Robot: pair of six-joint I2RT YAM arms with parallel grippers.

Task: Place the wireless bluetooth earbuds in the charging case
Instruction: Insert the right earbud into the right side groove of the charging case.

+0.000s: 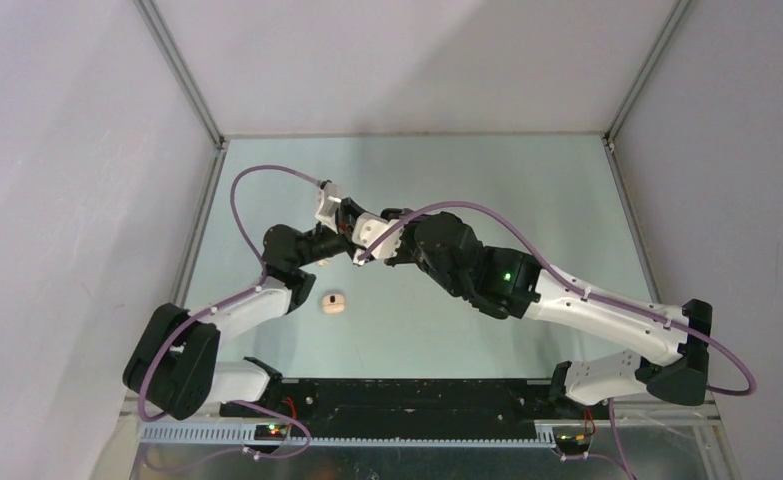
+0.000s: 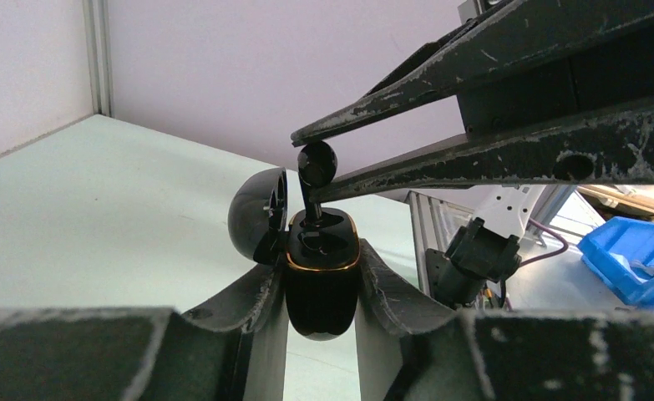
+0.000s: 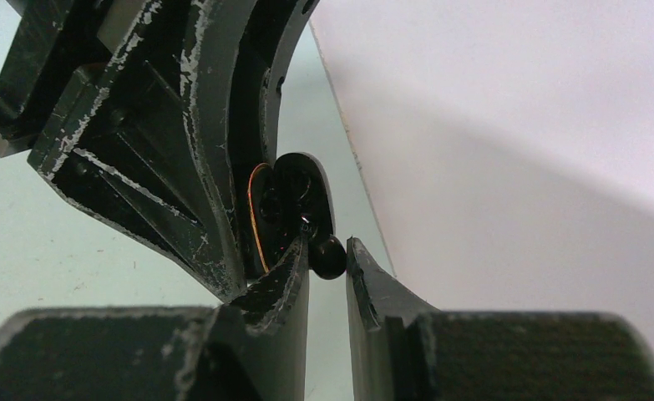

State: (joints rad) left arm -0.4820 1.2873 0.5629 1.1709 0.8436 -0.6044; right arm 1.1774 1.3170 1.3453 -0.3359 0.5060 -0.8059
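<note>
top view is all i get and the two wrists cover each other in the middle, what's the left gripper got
Observer: The left gripper is clamped on a black charging case with a gold edge, held between its fingers.
Operator: lid open or closed
Observer: Open. In the left wrist view the lid stands tipped back to one side.
Operator: and the right one
Observer: The right gripper pinches a black earbud by its round head. The tip of the stem reaches into the case, and the head is above the edge.
</note>
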